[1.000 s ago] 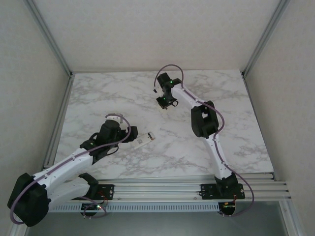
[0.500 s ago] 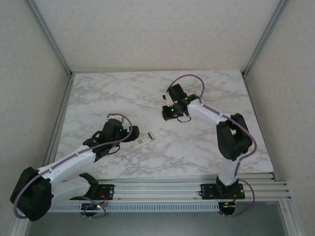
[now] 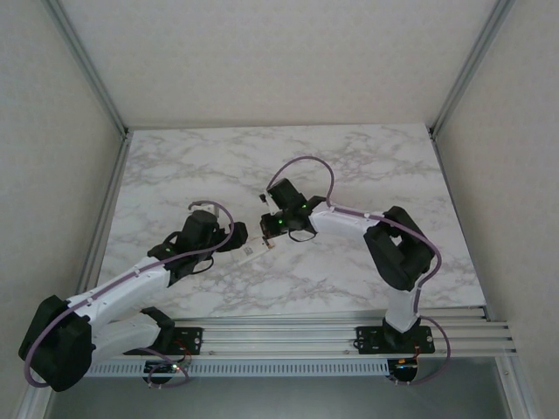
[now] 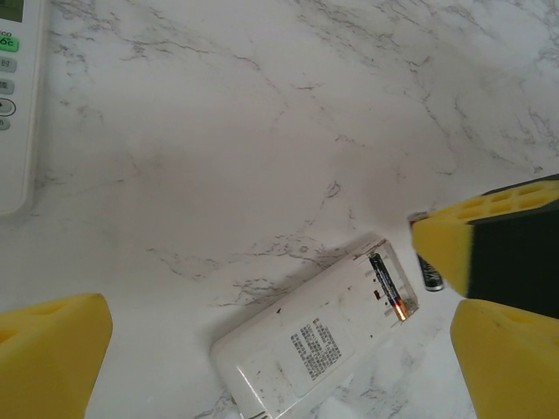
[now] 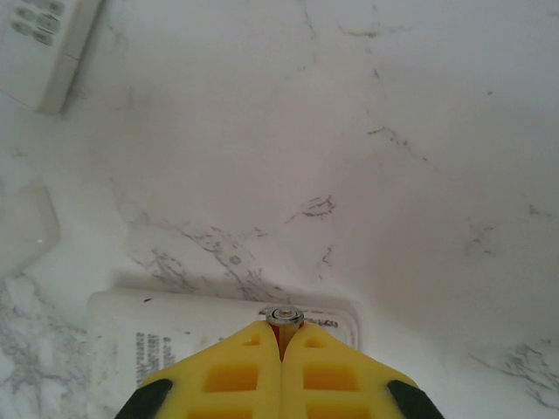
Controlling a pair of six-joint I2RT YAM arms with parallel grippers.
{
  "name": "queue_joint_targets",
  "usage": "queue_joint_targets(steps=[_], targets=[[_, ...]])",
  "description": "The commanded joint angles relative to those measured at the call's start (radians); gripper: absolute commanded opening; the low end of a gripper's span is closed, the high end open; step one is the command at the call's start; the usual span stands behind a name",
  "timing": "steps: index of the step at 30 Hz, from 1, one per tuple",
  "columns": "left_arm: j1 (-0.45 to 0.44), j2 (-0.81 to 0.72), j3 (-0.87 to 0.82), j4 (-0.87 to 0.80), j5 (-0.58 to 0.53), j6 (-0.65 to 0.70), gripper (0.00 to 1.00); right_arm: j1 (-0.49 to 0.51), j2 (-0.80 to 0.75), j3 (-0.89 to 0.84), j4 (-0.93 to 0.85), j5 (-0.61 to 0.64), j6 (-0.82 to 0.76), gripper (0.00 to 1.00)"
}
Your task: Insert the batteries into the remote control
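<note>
On the marble worktop (image 3: 175, 166), face-down remote (image 4: 279, 358) under wide-spread left jaws, one battery (image 4: 389, 285) already seated. Right jaws pinched shut on a second battery (image 5: 284, 315) at the remote's open end — best laid flat into the empty slot (image 4: 374, 278) alongside, polarity matched, then pressed home. Back label (image 4: 316, 342) print — too small to read.
</note>
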State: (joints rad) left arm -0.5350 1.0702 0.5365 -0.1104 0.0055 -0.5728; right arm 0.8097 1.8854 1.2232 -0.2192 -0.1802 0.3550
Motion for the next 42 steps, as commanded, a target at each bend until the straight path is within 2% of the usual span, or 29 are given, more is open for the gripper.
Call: queue_joint_targets(steps=[1,19,33,42], targets=[[0.003,-0.014,0.024,-0.031,-0.021,-0.01,0.99,0.017,0.035,0.015,0.021,0.022,-0.01,0.01],[0.003,-0.004,0.022,-0.012,-0.004,-0.016,1.0,0.025,0.045,-0.02,-0.008,0.087,-0.063,0.11],[0.003,-0.007,0.007,-0.005,-0.006,-0.021,1.0,0.026,0.034,-0.019,-0.035,0.025,-0.022,0.18],[0.003,-0.011,-0.003,0.002,-0.001,-0.025,1.0,0.022,0.019,0.057,-0.12,0.011,-0.054,0.23]])
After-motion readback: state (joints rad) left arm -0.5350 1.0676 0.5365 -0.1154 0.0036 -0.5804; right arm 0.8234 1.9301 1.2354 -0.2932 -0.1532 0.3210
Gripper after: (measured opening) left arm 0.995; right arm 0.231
